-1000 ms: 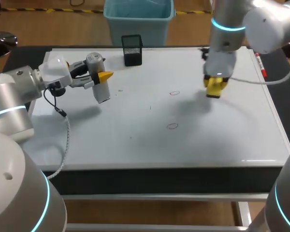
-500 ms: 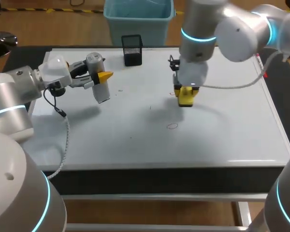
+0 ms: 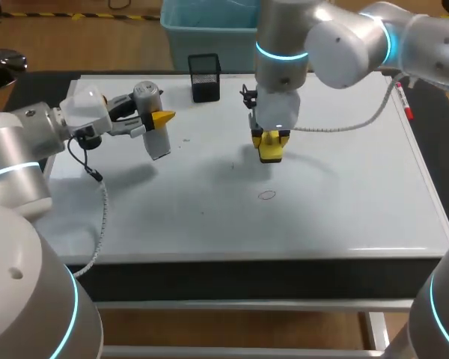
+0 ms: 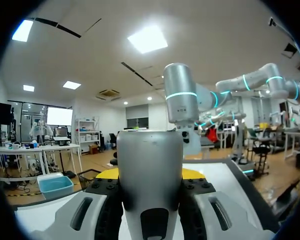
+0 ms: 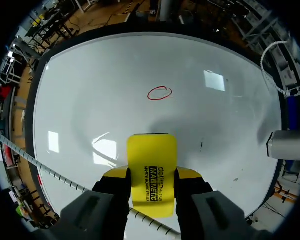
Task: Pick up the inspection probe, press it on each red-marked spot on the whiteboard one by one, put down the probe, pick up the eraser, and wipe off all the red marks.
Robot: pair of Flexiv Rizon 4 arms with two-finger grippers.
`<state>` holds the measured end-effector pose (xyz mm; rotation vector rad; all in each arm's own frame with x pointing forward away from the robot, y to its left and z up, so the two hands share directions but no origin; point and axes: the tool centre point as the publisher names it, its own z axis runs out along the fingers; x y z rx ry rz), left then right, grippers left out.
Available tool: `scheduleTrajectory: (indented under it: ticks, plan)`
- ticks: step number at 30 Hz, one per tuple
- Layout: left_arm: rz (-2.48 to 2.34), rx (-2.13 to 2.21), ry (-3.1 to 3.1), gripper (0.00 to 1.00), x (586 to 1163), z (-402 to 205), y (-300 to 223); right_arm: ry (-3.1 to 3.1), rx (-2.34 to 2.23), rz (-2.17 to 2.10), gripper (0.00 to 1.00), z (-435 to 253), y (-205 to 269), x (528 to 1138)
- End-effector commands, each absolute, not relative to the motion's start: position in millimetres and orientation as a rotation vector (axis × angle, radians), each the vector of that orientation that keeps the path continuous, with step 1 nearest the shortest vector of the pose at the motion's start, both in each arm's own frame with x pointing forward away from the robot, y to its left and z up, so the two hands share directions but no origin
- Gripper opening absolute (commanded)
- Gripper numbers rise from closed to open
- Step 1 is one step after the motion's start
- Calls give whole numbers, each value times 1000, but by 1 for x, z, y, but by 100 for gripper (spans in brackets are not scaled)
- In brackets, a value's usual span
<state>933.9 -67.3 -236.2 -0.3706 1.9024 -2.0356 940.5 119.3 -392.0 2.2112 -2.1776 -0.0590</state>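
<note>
The whiteboard [image 3: 344, 209] covers the table. One red circle [image 3: 266, 195] shows on it near the middle, and in the right wrist view a red circle [image 5: 160, 93] lies ahead of the eraser. My right gripper [image 3: 271, 147] points down at mid-board, shut on the yellow eraser [image 3: 270, 152], which is held a little above the board. That eraser [image 5: 151, 172] is clamped between my right gripper's [image 5: 151, 176] yellow tips. My left gripper [image 3: 159, 118] hovers over the board's left part, shut on the grey inspection probe [image 3: 156, 140]. In the left wrist view the probe [image 4: 150, 185] fills my left gripper [image 4: 150, 174].
A black mesh pen holder [image 3: 204, 77] stands at the board's back edge. A red marker [image 3: 405, 101] lies along the right edge. A cable [image 3: 97, 224] hangs from my left arm over the front left.
My right arm has swept left above the board with the eraser, from the right part to the middle, and now covers the spot where the upper red circle was. The left arm stayed still.
</note>
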Motion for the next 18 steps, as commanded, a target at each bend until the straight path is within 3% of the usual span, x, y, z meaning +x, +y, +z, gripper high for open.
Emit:
scheduleTrajectory:
  ticks: [1, 18]
  plan:
    - [-2034, -371, 1901, 0, 934, -235, -68, -2163, 2197, -59, 0, -398, 124, 953]
    - [-2034, -371, 1901, 0, 934, -235, -68, -2141, 2159, -93, 0, -421, 114, 966]
